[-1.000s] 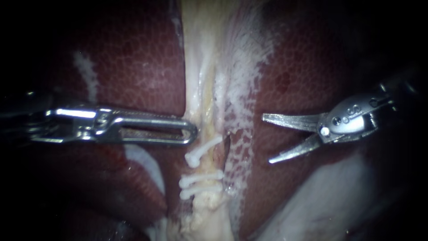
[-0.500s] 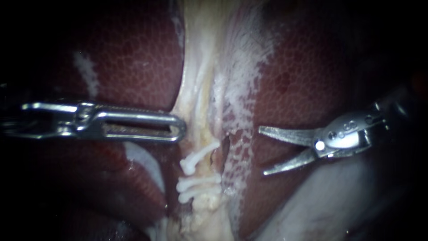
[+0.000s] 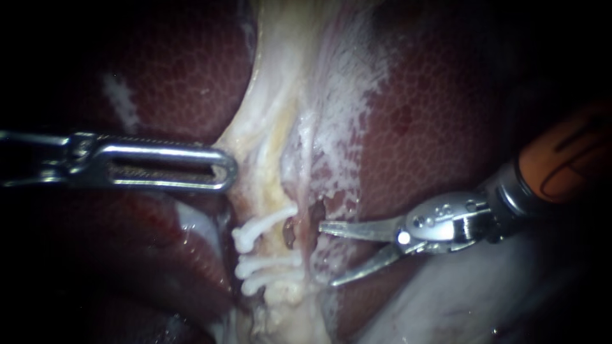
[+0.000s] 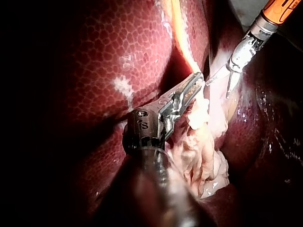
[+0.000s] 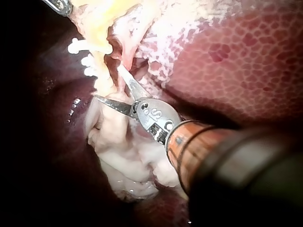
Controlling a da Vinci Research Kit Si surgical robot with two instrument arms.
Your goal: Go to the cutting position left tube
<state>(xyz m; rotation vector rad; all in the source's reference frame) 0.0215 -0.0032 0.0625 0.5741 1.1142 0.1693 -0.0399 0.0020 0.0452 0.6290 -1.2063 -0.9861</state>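
Jaws: right instrument (image 3: pixel 326 255) spread wide, nothing held; left instrument (image 3: pixel 226 169) closed flat on the edge of the pale tissue band (image 3: pixel 280 127).
Right instrument's upper blade tip sits near the clipped tube (image 3: pixel 278 245), to its right, about level with the upper white clip (image 3: pixel 261 228). The lower tip lies right of the lower pair (image 3: pixel 271 267), apart from them. Tube runs down the pale band between dark red liver (image 3: pixel 433 140) surfaces. Band edge pulls sideways to the left instrument's tip. Cannot tell if a second tube lies alongside.
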